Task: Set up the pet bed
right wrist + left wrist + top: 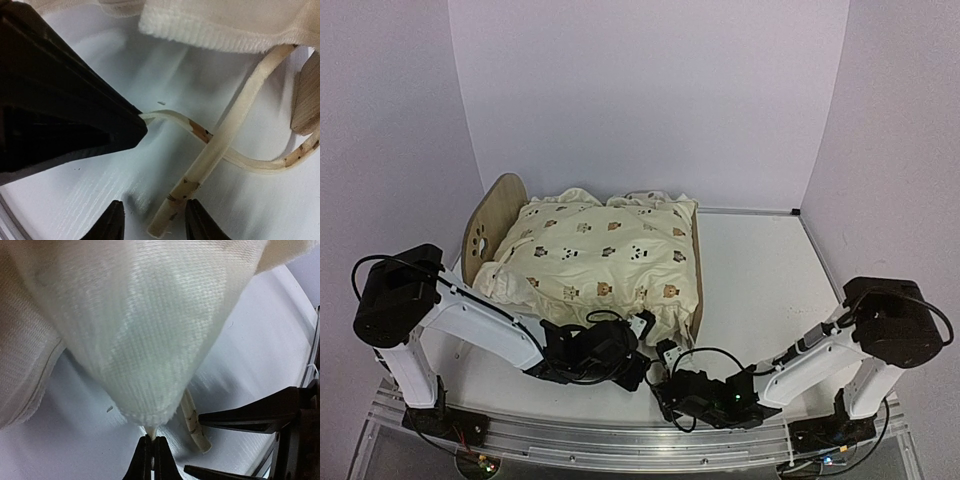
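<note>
Two cream ties [250, 90] crossed just ahead of the fingertips, one pinched between the tightly pressed fingers of the left gripper [152, 440], the other's end lying between the spread fingers of the right gripper [155, 206], pet bed [495, 215] and its cushion [600, 255] just beyond both.

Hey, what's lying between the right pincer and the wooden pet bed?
Two cream cushion ties, crossed on the white table; one end reaches into the open right pincer. The right wrist view shows it.
</note>
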`<state>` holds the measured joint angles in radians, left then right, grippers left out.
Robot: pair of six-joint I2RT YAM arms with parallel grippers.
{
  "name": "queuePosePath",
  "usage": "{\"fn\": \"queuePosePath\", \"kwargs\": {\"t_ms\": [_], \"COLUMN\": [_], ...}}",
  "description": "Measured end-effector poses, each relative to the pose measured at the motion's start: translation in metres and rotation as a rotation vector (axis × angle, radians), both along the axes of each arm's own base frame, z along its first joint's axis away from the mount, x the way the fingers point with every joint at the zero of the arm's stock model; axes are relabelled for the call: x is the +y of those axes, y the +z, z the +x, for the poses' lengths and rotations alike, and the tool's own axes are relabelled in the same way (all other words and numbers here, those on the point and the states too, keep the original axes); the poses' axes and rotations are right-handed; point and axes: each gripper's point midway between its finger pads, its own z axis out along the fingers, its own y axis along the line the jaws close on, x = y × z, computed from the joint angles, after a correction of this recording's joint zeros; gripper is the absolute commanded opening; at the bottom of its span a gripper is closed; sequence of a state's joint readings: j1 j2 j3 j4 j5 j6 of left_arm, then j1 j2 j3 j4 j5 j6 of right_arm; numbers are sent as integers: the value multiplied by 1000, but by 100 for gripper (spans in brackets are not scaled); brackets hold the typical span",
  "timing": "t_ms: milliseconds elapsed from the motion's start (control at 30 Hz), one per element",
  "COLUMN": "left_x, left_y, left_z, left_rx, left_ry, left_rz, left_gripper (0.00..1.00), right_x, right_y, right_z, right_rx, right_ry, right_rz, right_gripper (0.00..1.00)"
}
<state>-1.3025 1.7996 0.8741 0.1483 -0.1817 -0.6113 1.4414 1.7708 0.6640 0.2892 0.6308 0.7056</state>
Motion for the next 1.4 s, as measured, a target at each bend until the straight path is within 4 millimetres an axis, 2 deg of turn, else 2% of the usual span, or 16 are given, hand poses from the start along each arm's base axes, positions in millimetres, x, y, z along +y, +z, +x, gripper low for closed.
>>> {"fn": "queuePosePath", "kwargs": {"t_ms": [33,133,300,633,867,1100,1167,1233,1300,1400], "left_x": [0,0,2,5,4,0,1,1,1,0], "left_y": [0,0,-3,-4,6,18,18,18,18,18], "left_z": [0,0,-1,2,24,39,41,42,42,39], "left_rx": [0,-1,3,-9,-43,-62,-64,-67,-67,-55], "left_ry": [0,-1,-3,9,45,64,66,65,62,46], "left_rz": [-3,-7,-3,11,-2,-23,-23,-21,-20,-24], "left_gripper": [0,0,0,0,0,0,0,0,0,0], "right_x": [-1,0,0,-1,1,-1,-3,-6,-10,-15], "right_y": [-3,-4,-4,3,31,26,23,21,19,24], "right_z": [0,3,3,-6,-21,-30,-31,-32,-32,-31], "right_rx": [-1,-19,-39,-63,-70,-43,-34,-30,-30,-45], "right_ry": [-4,-16,-24,2,54,83,86,85,83,88], "right_rz": [-6,-9,-16,-35,13,-9,-22,-37,-56,-77], "right_gripper": [28,20,0,0,0,0,7,21,30,41]}}
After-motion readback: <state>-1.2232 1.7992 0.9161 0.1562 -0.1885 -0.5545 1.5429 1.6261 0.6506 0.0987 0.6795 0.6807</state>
